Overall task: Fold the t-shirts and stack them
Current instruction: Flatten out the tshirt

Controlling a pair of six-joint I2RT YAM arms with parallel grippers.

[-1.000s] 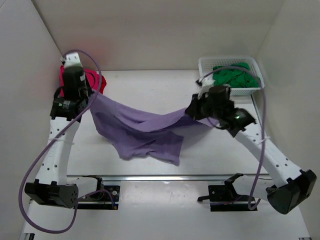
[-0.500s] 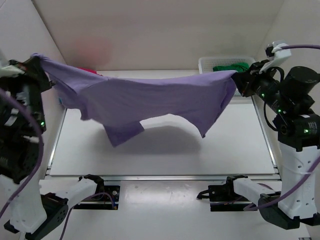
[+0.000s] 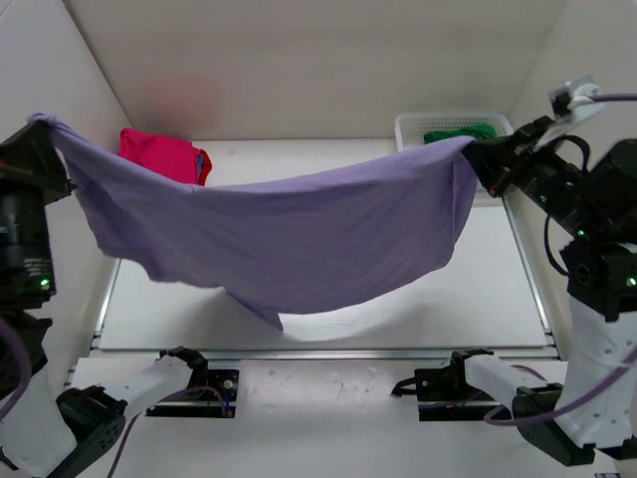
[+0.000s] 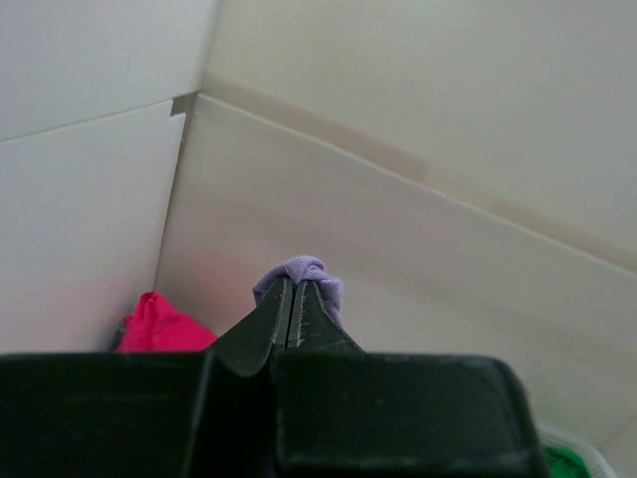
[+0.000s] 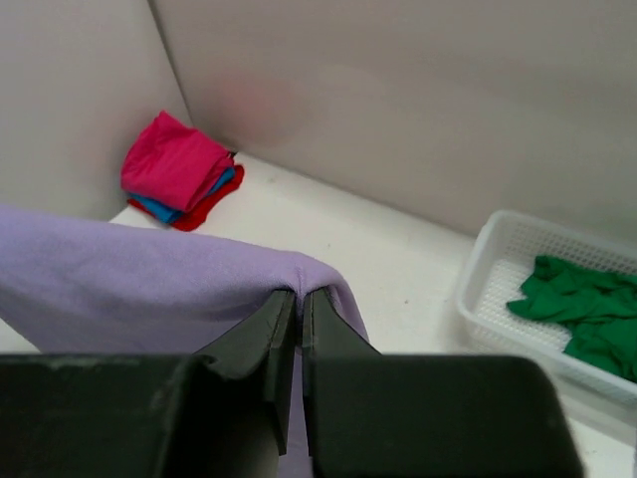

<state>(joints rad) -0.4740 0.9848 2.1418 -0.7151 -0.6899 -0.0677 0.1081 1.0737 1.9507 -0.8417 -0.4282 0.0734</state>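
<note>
The lilac purple t-shirt (image 3: 299,239) hangs spread in the air between my two raised arms. My left gripper (image 3: 45,129) is shut on its left top corner (image 4: 304,274). My right gripper (image 3: 476,151) is shut on its right top corner (image 5: 299,274). The shirt sags in the middle, with one sleeve (image 3: 254,309) hanging low over the table. A folded stack with the magenta pink shirt (image 3: 159,154) on top lies at the back left; blue and red shirts (image 5: 174,211) show under it. The green shirt (image 3: 460,132) lies crumpled in the basket.
The white lattice basket (image 3: 413,124) stands at the back right corner, also in the right wrist view (image 5: 498,289). White walls close in the left, back and right. A metal rail (image 3: 318,351) runs along the table's near edge.
Both arms have lifted and pulled the purple shirt apart from a slack heap low over the table into a wide hanging sheet; it now sags lower in the middle than half a second ago.
</note>
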